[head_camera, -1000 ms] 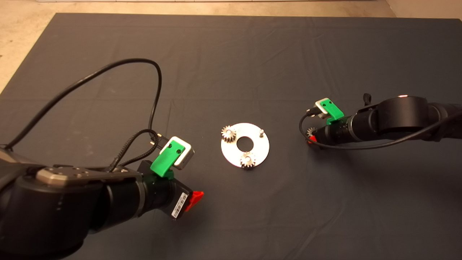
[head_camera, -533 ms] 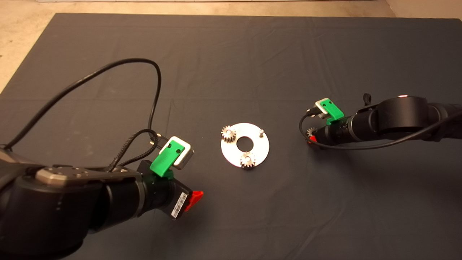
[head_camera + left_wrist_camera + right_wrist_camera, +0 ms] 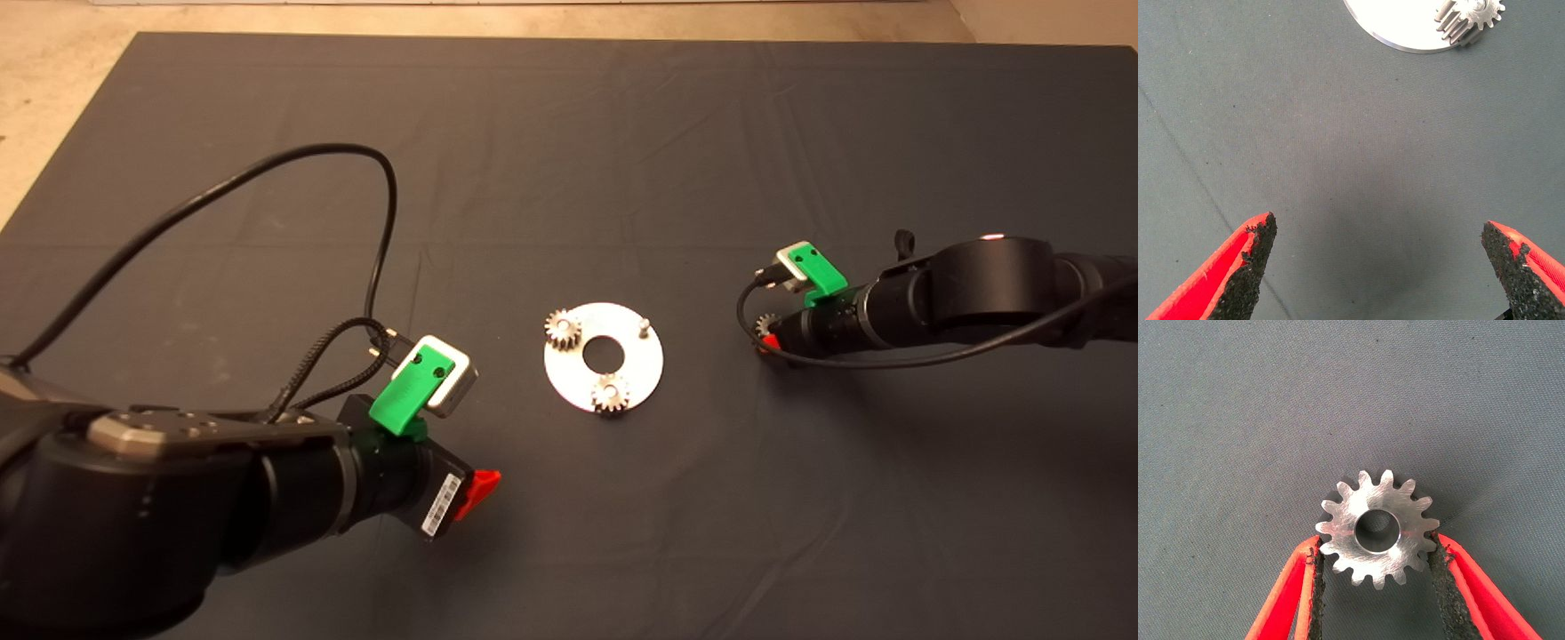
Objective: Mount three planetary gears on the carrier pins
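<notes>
The silver disc lies at the middle of the mat. Two planetary gears sit on two of its carrier pins. The third pin stands bare. The third gear lies flat on the mat to the right of the disc. My right gripper is at it. In the right wrist view the gripper has a pad against each side of the gear. My left gripper is open and empty over bare mat near-left of the disc; the left wrist view shows it spread wide, with the disc's edge and one gear beyond.
A black cable loops high above the left arm. The mat's far-left edge meets a beige floor.
</notes>
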Controlling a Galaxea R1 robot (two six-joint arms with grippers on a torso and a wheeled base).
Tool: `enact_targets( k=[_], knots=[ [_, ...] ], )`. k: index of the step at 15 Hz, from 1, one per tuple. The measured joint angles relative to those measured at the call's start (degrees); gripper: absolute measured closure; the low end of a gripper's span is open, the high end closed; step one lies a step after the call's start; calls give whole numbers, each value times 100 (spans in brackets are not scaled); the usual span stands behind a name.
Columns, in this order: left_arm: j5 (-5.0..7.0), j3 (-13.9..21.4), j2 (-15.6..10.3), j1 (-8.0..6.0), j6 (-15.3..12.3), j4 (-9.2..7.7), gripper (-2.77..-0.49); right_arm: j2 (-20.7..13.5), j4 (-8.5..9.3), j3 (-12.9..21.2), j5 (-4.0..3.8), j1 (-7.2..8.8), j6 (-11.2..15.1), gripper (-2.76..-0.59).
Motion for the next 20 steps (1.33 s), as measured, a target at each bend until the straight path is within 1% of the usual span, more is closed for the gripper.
enact_targets(
  k=[2,3,5,7,8,9,10,11,14,17,19,20],
  knots=[
    [-1,0,0,0,-2,0,-222,0,-2,13,-13,0,-2,-93],
    [0,0,0,0,-2,0,-222,0,-2,44,-41,-2,-2,-91],
    [0,0,-16,0,-2,0,-222,0,0,211,-110,-3,-2,-89],
    [0,0,-16,0,-2,0,-222,0,1,321,-143,-2,8,-89],
    [0,0,-13,0,-2,0,-222,0,-2,426,-179,0,20,-89],
    [-2,0,-11,0,-2,0,-222,2,2,607,-185,2,43,-89],
    [-2,0,-11,0,-2,0,-222,6,11,772,-168,24,63,-89],
    [0,0,-11,0,-2,0,-222,48,13,848,-162,85,128,-89],
    [0,0,-10,0,-3,0,-222,218,6,906,-171,339,274,-89],
    [-6,0,9,2,-6,0,-222,678,33,931,-179,542,296,-89],
    [-1,0,7,2,-7,1,-222,1045,59,939,-168,766,302,-89],
    [-2,0,15,2,-8,2,-222,1174,71,939,-157,823,349,-89]
  ],
)
